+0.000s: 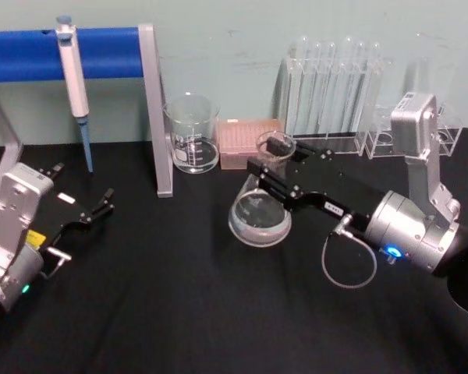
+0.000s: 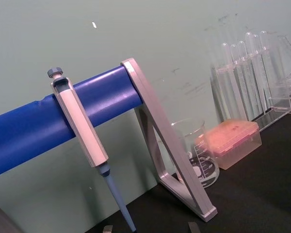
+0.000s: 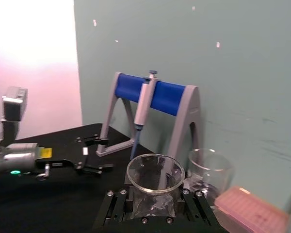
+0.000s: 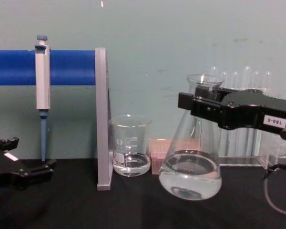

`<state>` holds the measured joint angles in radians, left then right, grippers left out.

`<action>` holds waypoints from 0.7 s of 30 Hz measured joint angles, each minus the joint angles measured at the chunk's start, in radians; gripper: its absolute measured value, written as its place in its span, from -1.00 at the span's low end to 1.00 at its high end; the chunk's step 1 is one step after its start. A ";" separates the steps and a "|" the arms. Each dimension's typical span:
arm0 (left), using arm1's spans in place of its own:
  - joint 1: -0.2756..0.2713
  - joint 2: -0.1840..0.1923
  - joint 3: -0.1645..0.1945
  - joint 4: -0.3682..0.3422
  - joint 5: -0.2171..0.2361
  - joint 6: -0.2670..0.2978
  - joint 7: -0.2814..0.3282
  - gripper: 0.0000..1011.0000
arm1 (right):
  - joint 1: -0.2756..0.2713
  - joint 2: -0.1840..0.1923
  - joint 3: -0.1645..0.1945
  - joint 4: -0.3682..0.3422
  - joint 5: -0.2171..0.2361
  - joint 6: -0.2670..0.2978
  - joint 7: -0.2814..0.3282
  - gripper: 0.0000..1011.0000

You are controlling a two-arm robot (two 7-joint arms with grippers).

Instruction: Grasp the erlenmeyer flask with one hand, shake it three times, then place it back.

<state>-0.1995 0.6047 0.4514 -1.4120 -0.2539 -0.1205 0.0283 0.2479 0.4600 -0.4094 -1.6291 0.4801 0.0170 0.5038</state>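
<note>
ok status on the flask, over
Right gripper shut on erlenmeyer flask neck. Flask tilted, seemingly off table. Left gripper open, parked left. Beaker behind, apart.

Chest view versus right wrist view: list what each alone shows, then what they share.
Chest view: the liquid pooled in the tilted clear glass conical erlenmeyer flask, thin clear test tubes. Right wrist view: the flask's open rim from above, the left arm's silvery wrist. Both: the black right gripper shut on the flask's neck, the open black left gripper, the grey pipette on its blue bar, the clear glass beaker.
</note>
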 joint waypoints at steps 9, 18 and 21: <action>0.000 0.000 0.000 0.000 0.000 0.000 0.000 0.98 | 0.007 0.016 -0.029 -0.002 0.024 -0.013 0.050 -0.11; 0.000 0.000 0.000 0.000 0.000 0.000 0.000 0.98 | 0.020 0.040 -0.070 -0.005 0.051 -0.032 0.115 -0.11; 0.000 0.000 0.000 0.000 0.000 0.000 0.000 0.98 | 0.023 0.050 -0.084 -0.009 0.058 -0.038 0.136 -0.11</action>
<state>-0.1995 0.6047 0.4514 -1.4119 -0.2539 -0.1205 0.0283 0.2713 0.5097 -0.4939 -1.6382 0.5385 -0.0206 0.6394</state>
